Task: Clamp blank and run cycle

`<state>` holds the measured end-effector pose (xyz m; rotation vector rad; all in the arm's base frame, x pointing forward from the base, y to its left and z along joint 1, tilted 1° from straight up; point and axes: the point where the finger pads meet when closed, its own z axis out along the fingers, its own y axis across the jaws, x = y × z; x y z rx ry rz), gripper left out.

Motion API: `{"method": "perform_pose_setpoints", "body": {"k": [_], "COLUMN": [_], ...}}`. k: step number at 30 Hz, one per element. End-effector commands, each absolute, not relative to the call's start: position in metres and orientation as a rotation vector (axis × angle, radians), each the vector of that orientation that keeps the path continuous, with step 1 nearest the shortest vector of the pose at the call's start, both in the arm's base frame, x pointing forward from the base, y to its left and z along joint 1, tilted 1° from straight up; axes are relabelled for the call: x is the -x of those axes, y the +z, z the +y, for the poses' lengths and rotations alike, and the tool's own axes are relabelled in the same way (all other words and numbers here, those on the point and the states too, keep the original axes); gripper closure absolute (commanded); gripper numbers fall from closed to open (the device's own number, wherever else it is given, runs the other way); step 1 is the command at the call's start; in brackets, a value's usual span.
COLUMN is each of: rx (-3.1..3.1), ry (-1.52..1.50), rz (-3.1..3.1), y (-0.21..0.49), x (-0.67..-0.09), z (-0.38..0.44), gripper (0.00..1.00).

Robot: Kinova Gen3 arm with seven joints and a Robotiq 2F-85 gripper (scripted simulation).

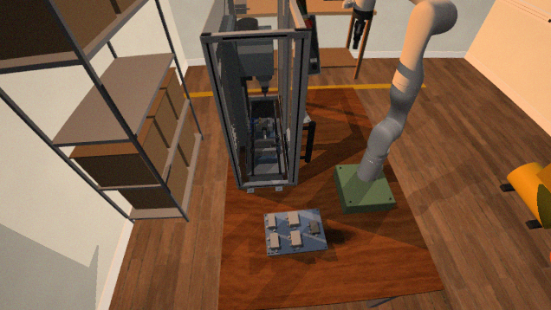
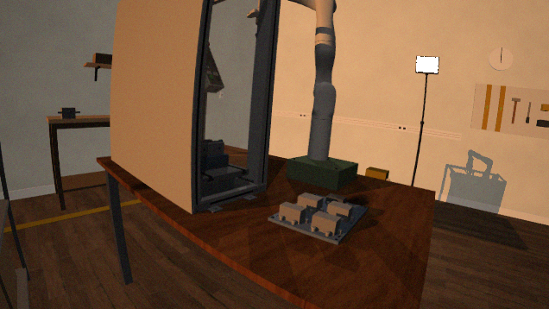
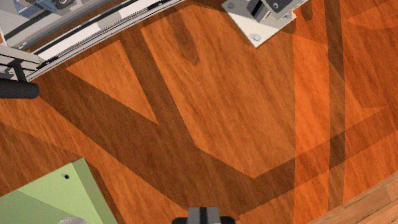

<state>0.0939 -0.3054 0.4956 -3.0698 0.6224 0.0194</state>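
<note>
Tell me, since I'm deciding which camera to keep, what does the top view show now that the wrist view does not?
Only the top view: the blue plate with four pale blanks and the dark setting master.
Only the wrist view: the gripper's fingertips up close.
Both: the green base block and part of the guard frame.

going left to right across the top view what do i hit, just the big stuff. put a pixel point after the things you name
shelf rack [image 1: 93, 74], machine guard [image 1: 298, 108] [image 2: 264, 86], green base block [image 1: 346, 205] [image 2: 311, 174] [image 3: 45, 200], orange-yellow rounded object at the right edge [image 1: 526, 179]
</note>
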Motion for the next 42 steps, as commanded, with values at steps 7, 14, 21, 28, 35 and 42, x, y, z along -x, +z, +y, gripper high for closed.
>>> {"method": "perform_pose_setpoints", "body": {"k": [7, 14, 21, 28, 35, 42], "rx": [3.071, 3.071, 3.071, 3.071, 3.071, 3.070], "ry": [0.018, 0.018, 0.018, 0.018, 0.018, 0.018], "rz": [0.623, 0.623, 0.623, 0.623, 0.623, 0.623], "y": [0.497, 0.497, 0.497, 0.497, 0.497, 0.498], "x": [-0.103, -0.103, -0.106, -0.112, -0.112, -0.121], "z": [-0.246, -0.246, -0.222, -0.187, -0.187, -0.127], "gripper": [0.90, 0.90, 0.90, 0.90, 0.90, 0.90]}}
